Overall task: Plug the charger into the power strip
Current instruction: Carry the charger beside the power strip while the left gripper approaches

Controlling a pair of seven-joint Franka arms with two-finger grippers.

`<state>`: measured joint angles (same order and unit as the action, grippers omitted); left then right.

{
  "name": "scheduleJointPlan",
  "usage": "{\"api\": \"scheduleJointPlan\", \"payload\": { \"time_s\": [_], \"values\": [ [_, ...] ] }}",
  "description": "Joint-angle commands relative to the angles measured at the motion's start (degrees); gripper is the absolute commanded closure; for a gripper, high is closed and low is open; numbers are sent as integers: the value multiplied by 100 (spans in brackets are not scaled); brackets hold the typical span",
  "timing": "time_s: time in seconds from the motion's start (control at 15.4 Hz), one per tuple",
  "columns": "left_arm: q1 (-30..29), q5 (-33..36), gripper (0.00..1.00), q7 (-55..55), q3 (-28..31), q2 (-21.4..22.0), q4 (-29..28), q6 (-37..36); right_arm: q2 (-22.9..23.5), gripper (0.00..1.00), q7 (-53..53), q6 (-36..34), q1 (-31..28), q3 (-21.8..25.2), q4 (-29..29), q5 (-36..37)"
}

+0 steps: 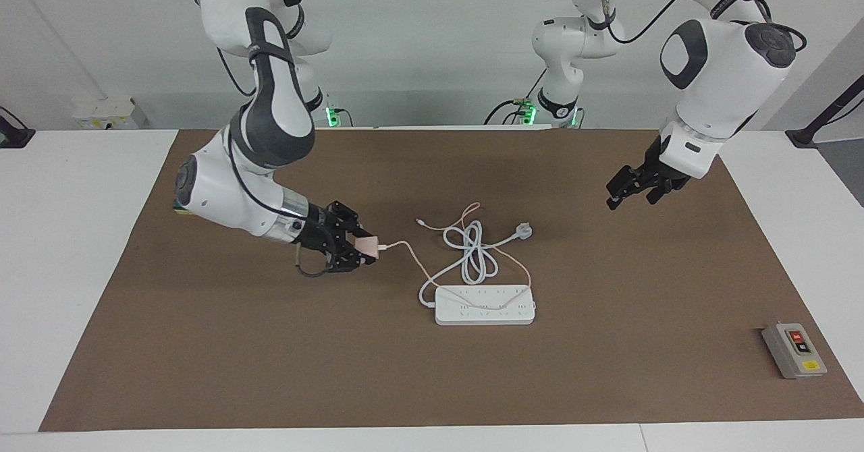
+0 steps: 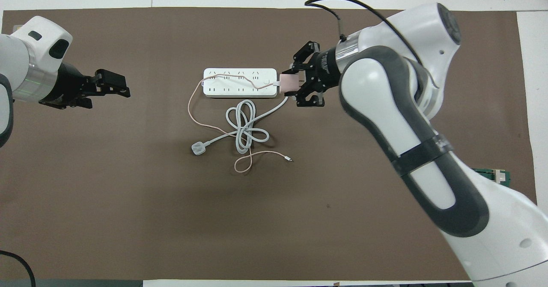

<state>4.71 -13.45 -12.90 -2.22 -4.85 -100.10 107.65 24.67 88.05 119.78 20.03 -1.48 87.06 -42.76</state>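
Charger (image 1: 368,245) sits clamped in your right hand (image 1: 364,249), up in the air over the brown mat just off the end of the power strip (image 1: 484,305) toward the right arm's end of the surface, its thin pink cable (image 1: 472,301) draped across the sockets. Turn the prongs to face straight down, centre them over one free outlet clear of that cable, then press vertically; your left hand (image 1: 631,190) waits with fingers spread wide, over the mat toward the left arm's end

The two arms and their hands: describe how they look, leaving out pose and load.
Both arms are glossy white shells with dark grey joint bands and round caps. Each ends in a black linked two-finger hand, the left hand and the right hand. Thin black cables loop along both.
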Motion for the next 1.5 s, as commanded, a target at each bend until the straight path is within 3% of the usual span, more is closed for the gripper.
{"api": "scheduleJointPlan", "payload": {
  "time_s": [0.0,0.39,0.59,0.91,1.04,1.17,1.43],
  "values": [
    [-49,-903,0,269,46,-155,-256,712,73,100,317,421,438,33,-49,-101],
    [-585,-2915,0,3643,46,-577,-405,538,82,100,800,826,879,42,47,-48],
    [-971,-4222,0,3874,46,-902,-370,-146,91,100,969,854,1003,42,56,-13],
    [-1201,-5674,0,4496,46,-1404,-667,-1192,117,100,934,783,1091,33,74,-13],
    [-1130,-5905,0,4971,28,-1343,-1097,-1185,117,100,942,775,1091,33,74,-13],
    [-1008,-6414,0,4999,37,-1238,-1476,-1211,108,100,960,766,1099,33,56,-13],
    [-911,-6774,0,4982,2,-1053,-2029,-1238,108,100,960,687,1126,33,30,-22]
  ]
}}
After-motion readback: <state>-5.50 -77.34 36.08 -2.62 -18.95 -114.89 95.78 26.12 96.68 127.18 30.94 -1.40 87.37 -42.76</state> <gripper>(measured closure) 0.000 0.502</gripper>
